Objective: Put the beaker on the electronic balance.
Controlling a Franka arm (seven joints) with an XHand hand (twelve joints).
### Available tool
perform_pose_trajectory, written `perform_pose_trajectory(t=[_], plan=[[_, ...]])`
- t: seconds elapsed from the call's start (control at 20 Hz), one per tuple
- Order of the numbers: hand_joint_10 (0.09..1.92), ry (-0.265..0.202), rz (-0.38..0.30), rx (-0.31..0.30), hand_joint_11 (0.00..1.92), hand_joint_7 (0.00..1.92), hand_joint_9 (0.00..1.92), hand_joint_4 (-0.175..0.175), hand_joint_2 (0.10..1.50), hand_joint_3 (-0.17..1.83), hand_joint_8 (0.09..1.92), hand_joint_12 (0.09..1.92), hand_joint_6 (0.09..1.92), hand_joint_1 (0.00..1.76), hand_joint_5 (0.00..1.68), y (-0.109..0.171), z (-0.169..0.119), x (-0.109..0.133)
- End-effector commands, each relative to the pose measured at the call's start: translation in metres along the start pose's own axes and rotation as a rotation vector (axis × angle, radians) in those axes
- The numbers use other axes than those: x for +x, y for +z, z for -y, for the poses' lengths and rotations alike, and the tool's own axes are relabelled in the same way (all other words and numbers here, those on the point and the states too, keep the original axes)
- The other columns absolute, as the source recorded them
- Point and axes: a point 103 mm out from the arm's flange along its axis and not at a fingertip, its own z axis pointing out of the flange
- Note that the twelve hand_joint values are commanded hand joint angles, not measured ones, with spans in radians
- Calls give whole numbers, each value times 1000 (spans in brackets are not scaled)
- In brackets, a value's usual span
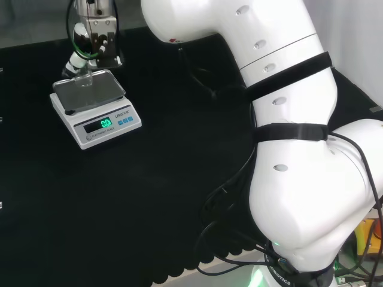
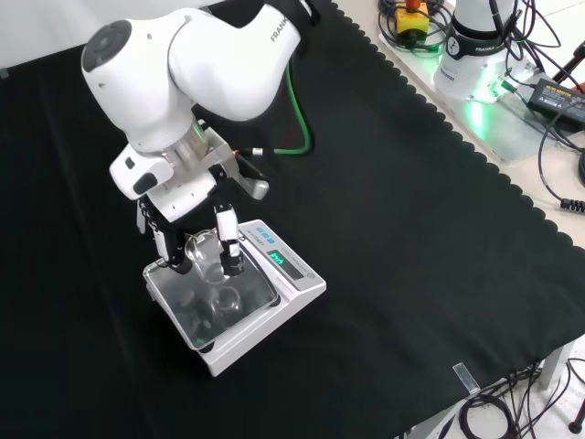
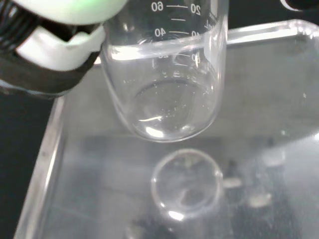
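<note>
Beaker (image 3: 164, 84) in curled fingers (image 3: 60, 55) above balance (image 2: 274, 293).

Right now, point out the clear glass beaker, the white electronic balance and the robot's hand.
clear glass beaker (image 3: 167, 94): wrist view, on its lower wall.
white electronic balance (image 1: 90, 92): head view, on its shiny weighing pan.
black and white hand (image 2: 226, 238): front view, on one of the fingers beside the beaker.

The head view looks from behind and above the arm's base, over the white links, toward the robot hand (image 1: 90, 42) far ahead at its upper left. The front view faces the arm and looks down on the desk (image 2: 411, 229). The wrist view sits close behind the palm, looking down. All three share the balance (image 1: 96, 104) just below the robot hand.
</note>
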Motion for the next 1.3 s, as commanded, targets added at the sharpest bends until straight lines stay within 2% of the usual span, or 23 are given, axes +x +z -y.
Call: perform_pose_trajectory(t=[0.05,0.5,1.3], plan=[[312,6,-11,3,972,1763,1712,174,495,866,408,1143,519,1173,1415,15,2,-7],[312,12,-30,23,974,1763,1714,172,492,870,409,1141,521,1173,1415,29,-2,-13],[310,18,-48,13,978,1764,1715,168,490,875,411,1137,525,1174,1414,37,0,-24]])
